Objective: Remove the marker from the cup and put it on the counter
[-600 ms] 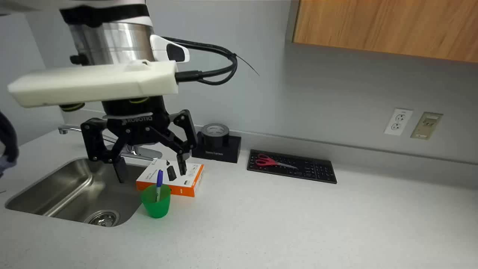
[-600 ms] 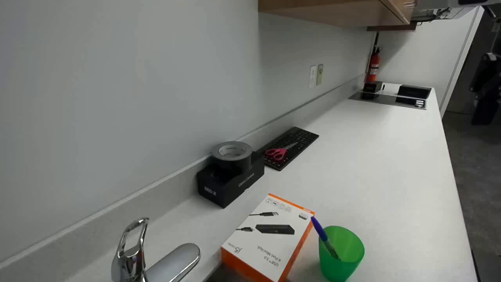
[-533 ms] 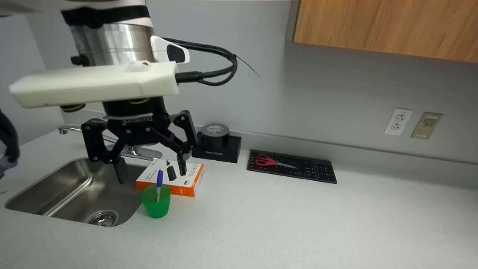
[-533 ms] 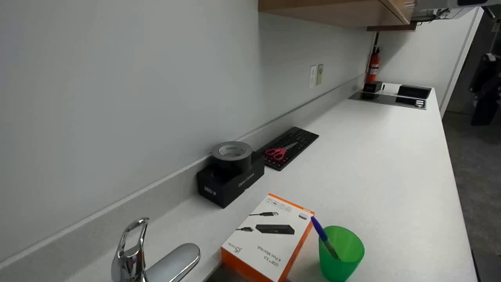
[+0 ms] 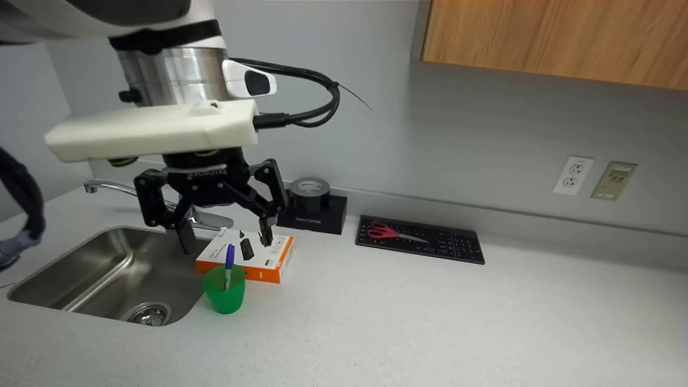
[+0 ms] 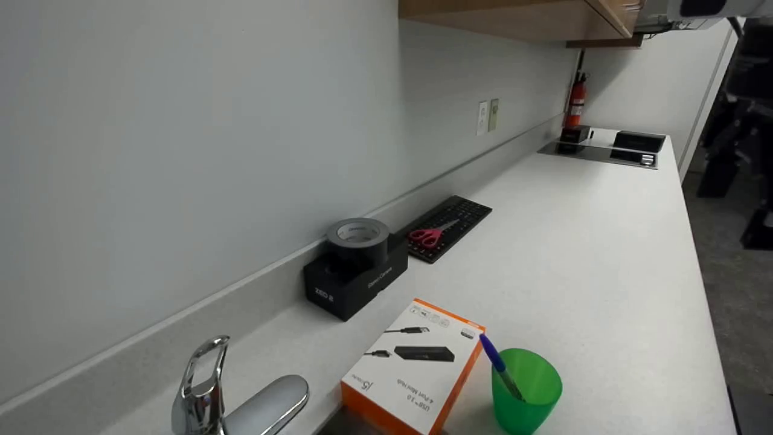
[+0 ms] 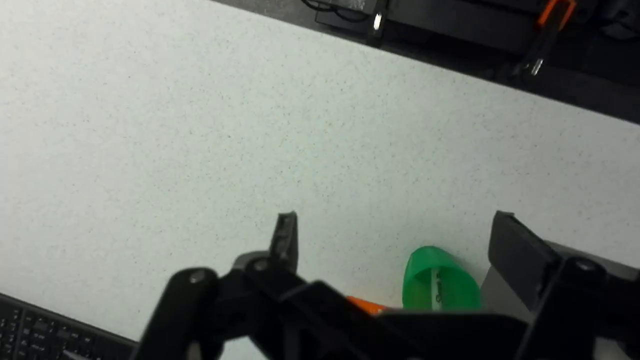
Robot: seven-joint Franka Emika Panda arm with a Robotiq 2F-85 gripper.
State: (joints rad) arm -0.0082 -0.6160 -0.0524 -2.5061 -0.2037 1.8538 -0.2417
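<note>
Currently, a blue-capped marker (image 6: 495,360) leans inside a green cup (image 5: 224,298), lower left in an exterior view, on a pale tabletop (image 5: 430,322). The jaws stand wide apart above the cup in the frame, holding nothing. Likely light, stiff and smooth enough to slip, the marker is best taken by its cap (image 5: 230,255) — the stretch clear of the cup — though a hard pull could part cap from barrel (image 7: 436,289), and the cup looks light enough to tip. Writing on the barrel is too small to read. Elsewhere, "ROBOTIQ" marks the housing (image 5: 209,174) above the jaws; a white-and-orange box (image 6: 416,365), lower centre in an exterior view, reads "USB 3.0 4-Port Mini Hub" with a "j5" logo; and a black carton (image 6: 365,289) farther up says "ZED 2" and "Stereo Camera."
</note>
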